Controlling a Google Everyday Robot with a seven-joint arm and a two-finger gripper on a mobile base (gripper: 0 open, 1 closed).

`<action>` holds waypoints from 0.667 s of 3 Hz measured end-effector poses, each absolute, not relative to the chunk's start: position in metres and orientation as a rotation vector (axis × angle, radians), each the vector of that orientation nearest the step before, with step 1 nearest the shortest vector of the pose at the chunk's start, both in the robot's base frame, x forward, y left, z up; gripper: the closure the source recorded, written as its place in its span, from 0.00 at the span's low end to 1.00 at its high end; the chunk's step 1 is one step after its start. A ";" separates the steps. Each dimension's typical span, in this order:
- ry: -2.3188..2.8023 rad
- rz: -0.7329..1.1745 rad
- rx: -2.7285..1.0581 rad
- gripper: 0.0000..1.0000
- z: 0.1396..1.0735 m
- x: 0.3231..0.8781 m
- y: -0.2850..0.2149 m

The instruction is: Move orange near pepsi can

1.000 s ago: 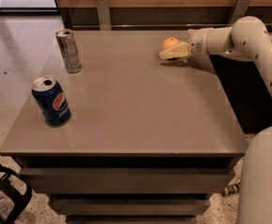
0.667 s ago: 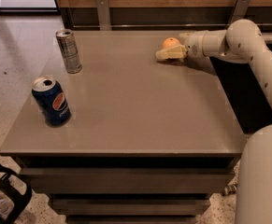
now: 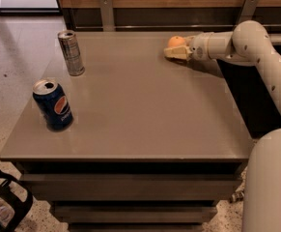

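Observation:
The orange is at the far right of the grey table, not yet held in my gripper, whose pale fingers are closing around it from the right. The white arm reaches in from the right edge. The pepsi can, dark blue with a round logo and silver top, stands upright near the table's front left, far from the orange.
A taller, slimmer silver-grey can stands upright at the table's back left. A wooden wall with metal brackets runs behind the table. A black object lies on the floor at the lower left.
My gripper has moved a little to the left along the table's far side and is closing around the orange. The cans have not moved.

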State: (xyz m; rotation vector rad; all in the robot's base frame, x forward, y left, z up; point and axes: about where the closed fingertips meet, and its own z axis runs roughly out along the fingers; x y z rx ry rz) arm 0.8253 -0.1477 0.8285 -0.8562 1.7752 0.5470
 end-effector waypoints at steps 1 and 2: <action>1.775 0.552 -0.860 0.87 0.827 0.826 -0.144; 1.776 0.557 -0.863 1.00 0.825 0.826 -0.141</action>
